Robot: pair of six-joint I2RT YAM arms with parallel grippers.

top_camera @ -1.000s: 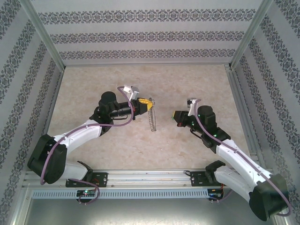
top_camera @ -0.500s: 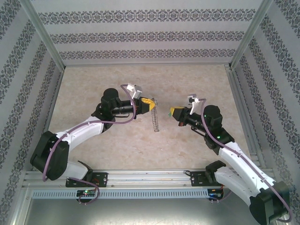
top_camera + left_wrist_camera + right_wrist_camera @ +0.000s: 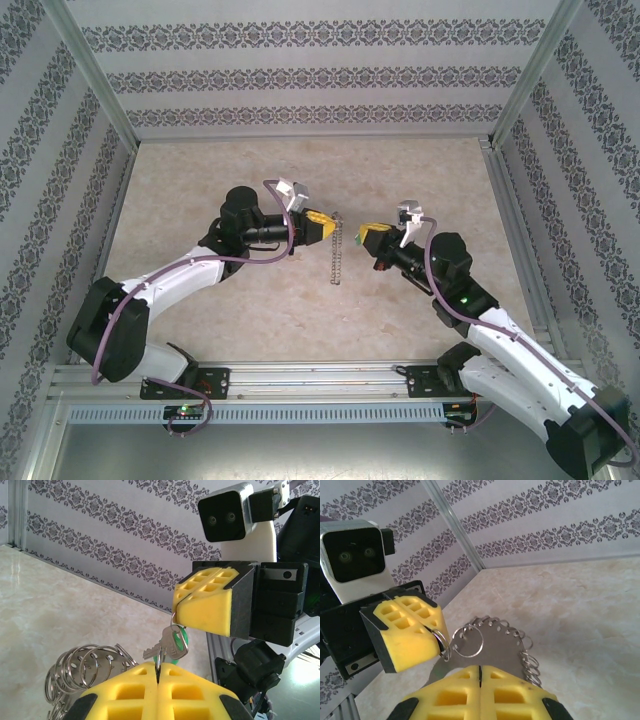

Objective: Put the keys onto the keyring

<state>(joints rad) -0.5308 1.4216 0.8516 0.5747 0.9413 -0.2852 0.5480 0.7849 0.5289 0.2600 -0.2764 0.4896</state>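
We see the left gripper (image 3: 320, 227) and the right gripper (image 3: 368, 237) raised above the middle of the desk (image 3: 200, 180). They face each other tip to tip and are nearly touching.

The left jaws are pressed together with no gap between the yellow pads. A thin wire of the keyring (image 3: 337, 254) rises straight out of the seam between them, so we read these jaws as pinching the ring. From above, the keyring hangs edge-on between the two grippers, dangling toward the near side. Its fringe of small loops shows as a ragged line. In the left wrist view those loops fan out to the left of the pads, clear of the desk.

The right jaws are also pressed tight together. A small wire loop is caught at their very tip, and the key (image 3: 176, 642) hangs from it. Its green head is partly behind the silver blade, which angles down and left. The key sits just above the left jaws, right beside the upright wire. We cannot tell whether the blade touches that wire.

In the right wrist view the ring's loops curve just beyond the right pads. The left pads close on a small ring at the left.
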